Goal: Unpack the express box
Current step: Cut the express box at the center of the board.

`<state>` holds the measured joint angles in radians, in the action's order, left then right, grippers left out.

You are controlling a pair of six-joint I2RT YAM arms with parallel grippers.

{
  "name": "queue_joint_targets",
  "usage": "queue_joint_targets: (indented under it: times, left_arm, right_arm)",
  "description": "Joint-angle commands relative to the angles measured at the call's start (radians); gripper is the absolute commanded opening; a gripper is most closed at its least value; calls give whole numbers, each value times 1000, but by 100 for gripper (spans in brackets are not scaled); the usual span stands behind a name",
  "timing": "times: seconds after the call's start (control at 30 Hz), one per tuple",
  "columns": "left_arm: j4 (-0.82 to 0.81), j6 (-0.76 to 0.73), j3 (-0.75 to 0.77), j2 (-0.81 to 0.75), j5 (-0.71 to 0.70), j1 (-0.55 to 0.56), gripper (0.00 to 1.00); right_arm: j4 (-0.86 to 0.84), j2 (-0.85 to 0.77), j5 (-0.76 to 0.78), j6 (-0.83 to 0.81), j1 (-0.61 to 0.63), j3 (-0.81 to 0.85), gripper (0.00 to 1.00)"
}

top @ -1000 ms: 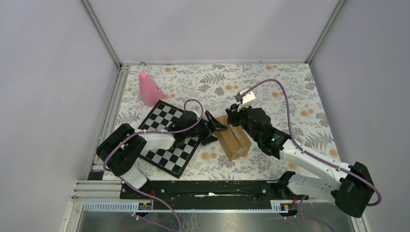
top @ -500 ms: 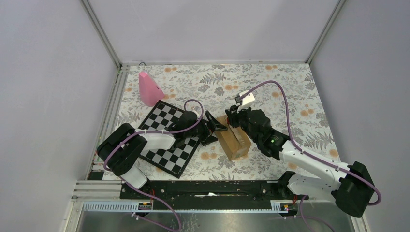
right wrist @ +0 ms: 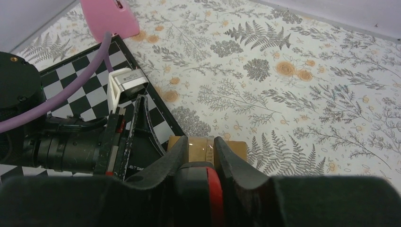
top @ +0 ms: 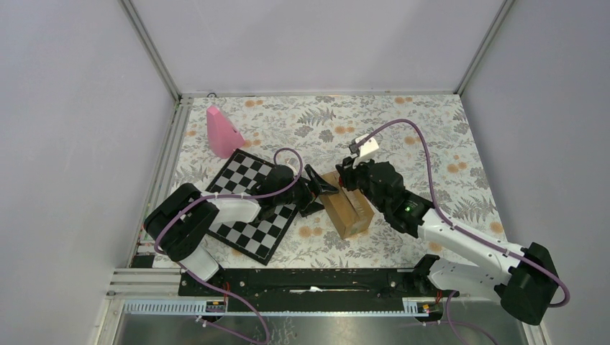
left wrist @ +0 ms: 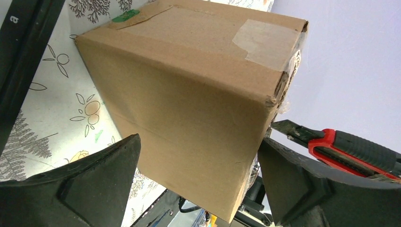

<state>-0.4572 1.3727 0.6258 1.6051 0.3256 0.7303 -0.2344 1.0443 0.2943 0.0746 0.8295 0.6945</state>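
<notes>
Box [top: 347, 208] sits on the surface [top: 431, 144], just beside the chessboard [top: 243, 175]. Left hand [top: 321, 192] is spread wide, straddling the box. Right hand [right wrist: 198, 155] pinches a knife [left wrist: 352, 149] at the box's far taped end. Tape-cutting step; next likely needs the box steadied and the seam sliced.

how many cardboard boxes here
1: the express box, right of the chessboard, in front of the open left gripper; the right gripper holds a box cutter beside it. None seem hidden.
</notes>
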Motion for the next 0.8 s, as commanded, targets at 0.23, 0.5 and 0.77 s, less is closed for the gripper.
queue_joint_targets:
  times: [0.23,0.5,0.77]
  left_arm:
    - [172,-6,-35,39,-155,-12,99]
    - [169,-1,-37,39,-159,-12,99]
    - [172,2,-39,37,-164,-11,99]
  right_arm:
    - [109,8,-35,-14,30,53,0]
    - [156,-8,-12,25,39,91,0]
    - [185,-2,-7,51,51,101,0]
